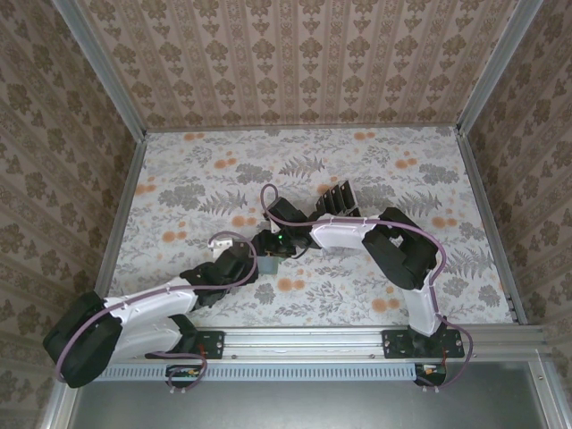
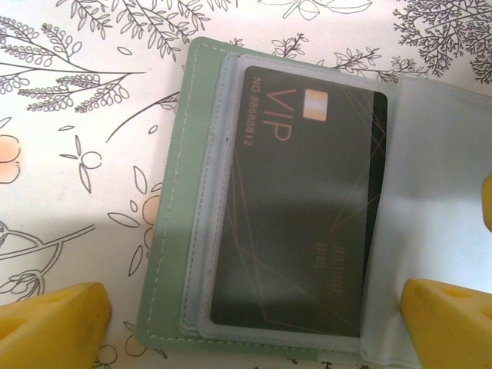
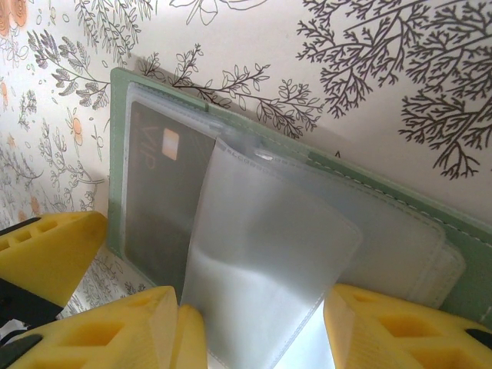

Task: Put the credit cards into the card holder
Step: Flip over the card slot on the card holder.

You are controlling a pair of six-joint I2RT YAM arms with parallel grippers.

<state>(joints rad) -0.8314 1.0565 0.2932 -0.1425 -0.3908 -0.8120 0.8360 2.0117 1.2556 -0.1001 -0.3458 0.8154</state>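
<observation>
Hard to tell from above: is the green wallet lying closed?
No, the card holder lies open, with a black credit card showing behind its clear pocket.

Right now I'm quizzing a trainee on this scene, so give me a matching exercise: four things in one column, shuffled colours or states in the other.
1 credit card
2 card holder
3 clear flap
4 left pincer

A grey-green, stitched along its edge
B open wide
C black, inside a pocket
D translucent, lifted off the holder

Pairs: 1-C, 2-A, 3-D, 4-B
</observation>
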